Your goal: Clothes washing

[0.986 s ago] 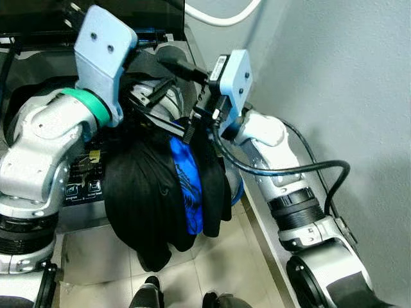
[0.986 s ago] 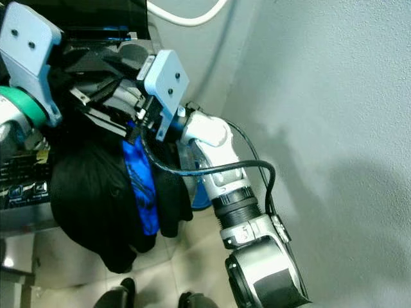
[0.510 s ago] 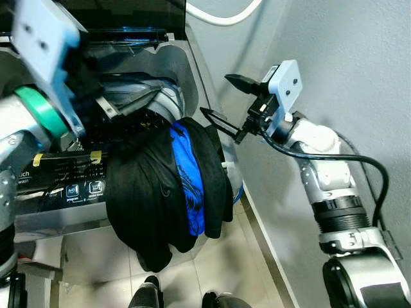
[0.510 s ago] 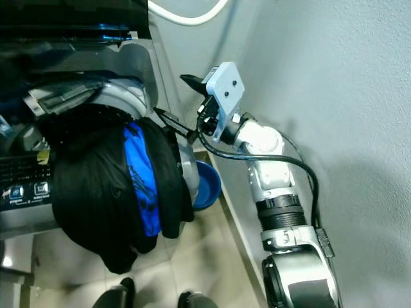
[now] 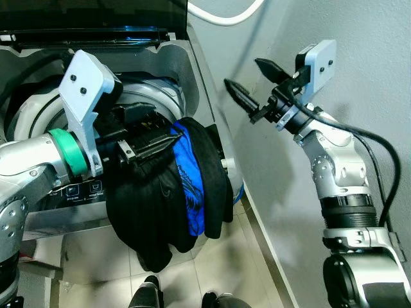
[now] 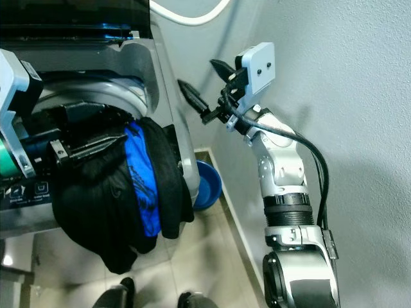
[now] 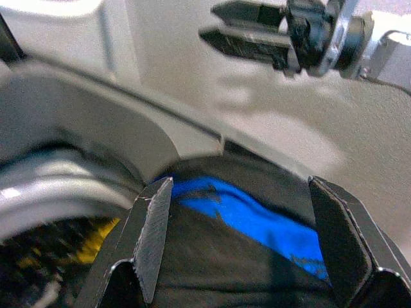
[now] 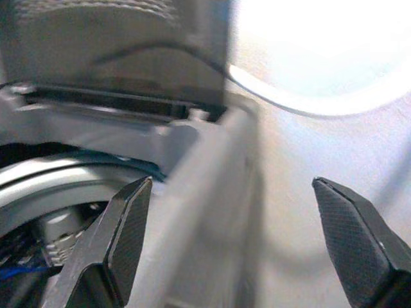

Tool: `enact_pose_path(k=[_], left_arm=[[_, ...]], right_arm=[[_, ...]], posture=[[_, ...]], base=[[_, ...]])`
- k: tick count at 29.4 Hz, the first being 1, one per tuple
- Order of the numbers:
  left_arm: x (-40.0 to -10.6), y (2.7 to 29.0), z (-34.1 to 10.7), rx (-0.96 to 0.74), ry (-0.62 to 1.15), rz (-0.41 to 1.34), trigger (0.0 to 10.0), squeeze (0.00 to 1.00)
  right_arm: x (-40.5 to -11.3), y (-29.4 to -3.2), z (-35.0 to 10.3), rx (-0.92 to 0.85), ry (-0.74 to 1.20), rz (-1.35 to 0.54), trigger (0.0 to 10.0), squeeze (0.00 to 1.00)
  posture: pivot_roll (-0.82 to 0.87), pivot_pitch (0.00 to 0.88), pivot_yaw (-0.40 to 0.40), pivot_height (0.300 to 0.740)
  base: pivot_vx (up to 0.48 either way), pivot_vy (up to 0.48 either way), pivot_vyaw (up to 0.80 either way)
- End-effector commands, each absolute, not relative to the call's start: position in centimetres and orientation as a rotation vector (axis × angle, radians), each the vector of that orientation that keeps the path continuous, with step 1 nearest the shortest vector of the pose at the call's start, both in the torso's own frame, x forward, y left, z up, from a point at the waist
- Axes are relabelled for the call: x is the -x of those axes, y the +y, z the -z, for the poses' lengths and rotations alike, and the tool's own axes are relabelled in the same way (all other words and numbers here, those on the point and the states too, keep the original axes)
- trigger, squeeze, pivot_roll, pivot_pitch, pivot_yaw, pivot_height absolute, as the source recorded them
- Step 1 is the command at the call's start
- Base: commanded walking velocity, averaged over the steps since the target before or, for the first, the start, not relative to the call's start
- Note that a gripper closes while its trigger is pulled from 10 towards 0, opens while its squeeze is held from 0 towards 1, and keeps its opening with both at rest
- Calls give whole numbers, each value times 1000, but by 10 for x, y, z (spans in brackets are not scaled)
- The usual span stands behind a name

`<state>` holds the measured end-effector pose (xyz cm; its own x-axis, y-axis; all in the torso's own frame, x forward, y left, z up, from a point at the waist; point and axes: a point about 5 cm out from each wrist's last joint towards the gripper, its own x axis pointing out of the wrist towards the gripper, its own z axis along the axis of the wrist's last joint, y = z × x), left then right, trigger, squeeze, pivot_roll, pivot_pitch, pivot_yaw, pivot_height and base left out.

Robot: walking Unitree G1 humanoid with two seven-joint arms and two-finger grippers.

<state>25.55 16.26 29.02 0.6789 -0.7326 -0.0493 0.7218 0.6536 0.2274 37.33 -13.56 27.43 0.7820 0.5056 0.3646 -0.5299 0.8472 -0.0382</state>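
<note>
So the right gripper [image 5: 252, 82] has let go and pulled back toward the wall, fingers spread and empty, leaving the black-and-blue garment [image 5: 176, 186] draped over the washing machine [image 5: 192, 70] rim while the open left gripper [image 5: 149, 142] reaches in over it.

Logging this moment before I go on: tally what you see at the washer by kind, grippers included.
Washing machine: 1
Black and blue garment draped over the machine's front edge: 1
Blue basin on the floor beside the machine: 1
White hose on the wall: 1
Grippers: 2, left gripper open at the garment, right gripper open, raised beside the machine
Total: 6
</note>
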Motion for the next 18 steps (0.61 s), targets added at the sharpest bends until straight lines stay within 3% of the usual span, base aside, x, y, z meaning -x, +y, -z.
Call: enact_pose_path(k=[1,9,18], left_arm=[[-257,160,-279,-232,20,828,10000,0],[-266,159,-261,-225,147,852,10000,0],[-277,159,-251,-199,169,914,10000,0]], right_arm=[[-378,-141,-268,-151,-339,-498,10000,0],[-380,-130,-267,-230,-327,-480,10000,0],[-379,-124,-266,-226,-324,-484,10000,0]], posture=[[121,143,-31,740],[126,141,-26,740],[118,145,-22,740]], base=[[0,0,0],[0,0,0],[0,0,0]])
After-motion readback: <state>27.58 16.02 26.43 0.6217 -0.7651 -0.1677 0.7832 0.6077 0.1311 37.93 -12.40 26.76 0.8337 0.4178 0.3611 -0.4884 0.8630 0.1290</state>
